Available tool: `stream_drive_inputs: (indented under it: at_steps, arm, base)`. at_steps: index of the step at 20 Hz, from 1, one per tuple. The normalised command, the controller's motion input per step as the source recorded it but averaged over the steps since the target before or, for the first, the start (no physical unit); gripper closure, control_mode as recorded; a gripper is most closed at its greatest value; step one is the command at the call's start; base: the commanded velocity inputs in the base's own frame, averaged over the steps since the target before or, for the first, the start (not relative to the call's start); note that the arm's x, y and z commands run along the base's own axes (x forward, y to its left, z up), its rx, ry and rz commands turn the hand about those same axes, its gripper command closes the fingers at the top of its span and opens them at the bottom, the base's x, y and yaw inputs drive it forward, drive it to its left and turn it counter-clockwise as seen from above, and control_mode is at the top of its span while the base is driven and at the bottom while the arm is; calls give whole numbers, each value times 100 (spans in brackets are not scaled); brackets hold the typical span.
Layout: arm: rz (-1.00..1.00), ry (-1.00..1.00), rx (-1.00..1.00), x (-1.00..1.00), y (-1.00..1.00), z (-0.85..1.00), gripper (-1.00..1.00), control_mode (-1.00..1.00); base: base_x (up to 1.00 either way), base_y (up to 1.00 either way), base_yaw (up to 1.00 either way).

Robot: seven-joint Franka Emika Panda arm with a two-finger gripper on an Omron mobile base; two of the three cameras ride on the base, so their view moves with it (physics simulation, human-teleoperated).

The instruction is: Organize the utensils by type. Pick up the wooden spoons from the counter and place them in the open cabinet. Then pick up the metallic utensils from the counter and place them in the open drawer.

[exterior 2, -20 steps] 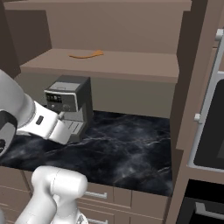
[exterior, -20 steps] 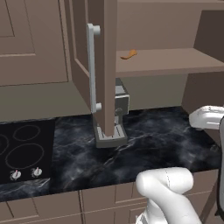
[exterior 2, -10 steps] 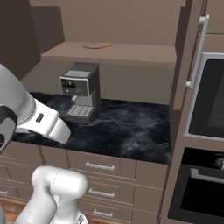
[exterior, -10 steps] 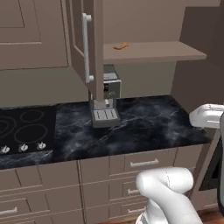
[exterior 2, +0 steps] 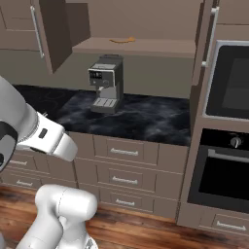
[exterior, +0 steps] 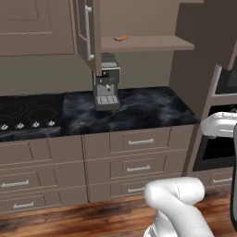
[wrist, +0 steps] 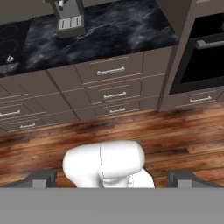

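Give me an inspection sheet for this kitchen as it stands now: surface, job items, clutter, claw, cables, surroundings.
Surface: black marbled counter, bare apart from one appliance.
Job's things: one orange-brown wooden spoon lies on the shelf of the open cabinet; cabinet door swung open. No metallic utensils seen. The drawers in view are shut.
Clutter: coffee machine stands on the counter under the cabinet.
Claw: claw points down at the wood floor, away from the counter; fingertips far apart, holding nothing.
Cables: nothing seen.
Surroundings: cooktop left of the counter, wall oven to its right.
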Motion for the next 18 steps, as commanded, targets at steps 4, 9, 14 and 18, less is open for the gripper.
stream_drive_inputs:
  at_steps: [4, 9, 14, 18]
  arm:
    - [0, 0, 0, 0, 0, 0, -100, 100]
    - [0, 0, 0, 0, 0, 0, -100, 100]
    - [0, 0, 0, 0, 0, 0, -100, 100]
    - [0, 0, 0, 0, 0, 0, -100, 100]
  base:
    - [-43, 36, 17]
    - [-6, 86, 59]
    - [-6, 77, 89]
    - [-29, 61, 96]
